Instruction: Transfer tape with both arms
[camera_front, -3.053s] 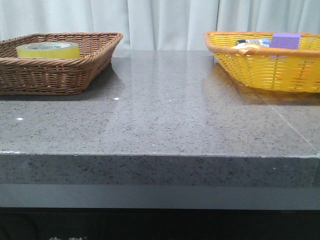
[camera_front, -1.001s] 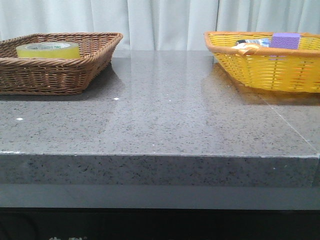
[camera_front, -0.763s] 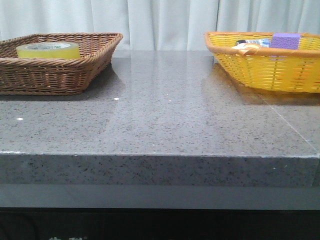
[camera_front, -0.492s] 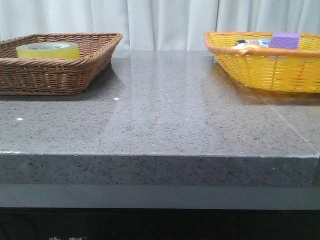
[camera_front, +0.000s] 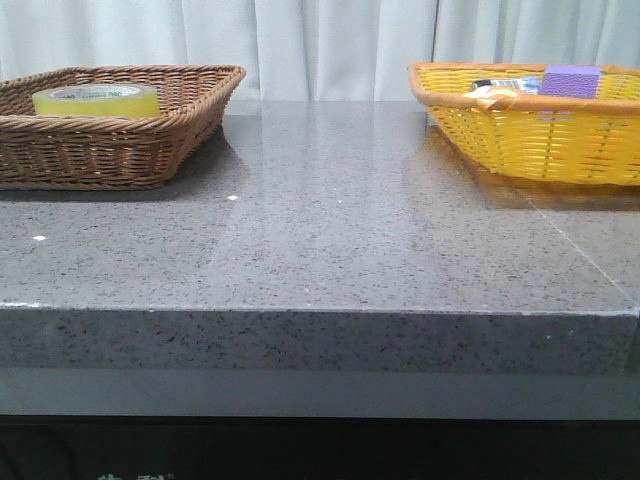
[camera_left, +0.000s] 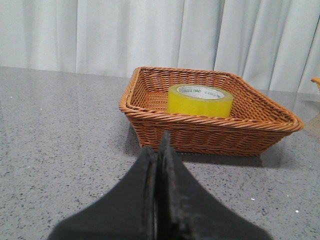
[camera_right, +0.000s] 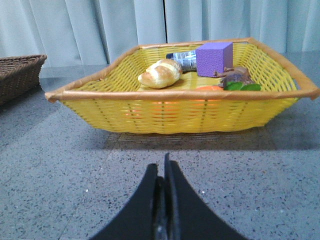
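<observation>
Left wrist view: showing the left fingers (camera_left: 159, 150) pressed together with nothing between them, hovering low over the grey speckled worktop (camera_left: 60, 130). Lying flat ahead of those fingers, well apart from them and a little to one side, inside the brown wicker basket (camera_left: 210, 131): the tape (camera_left: 200, 100), resting on the basket floor with its open core facing up. Carrying green print on the white inner core, too small to read.

Right wrist view: showing the right fingers (camera_right: 164, 172) likewise clenched on nothing, pointing at the yellow basket (camera_right: 185, 112) just ahead. Holding a bread roll (camera_right: 160, 73), a purple block (camera_right: 214, 58), a dark printed packet (camera_right: 182, 59) with unreadable lettering, and some green leaves (camera_right: 242, 86).

Front view: placing the tape (camera_front: 96, 99) in the brown wicker basket (camera_front: 110, 150) at one far corner, the yellow basket (camera_front: 530, 140) at the other, well apart.
</observation>
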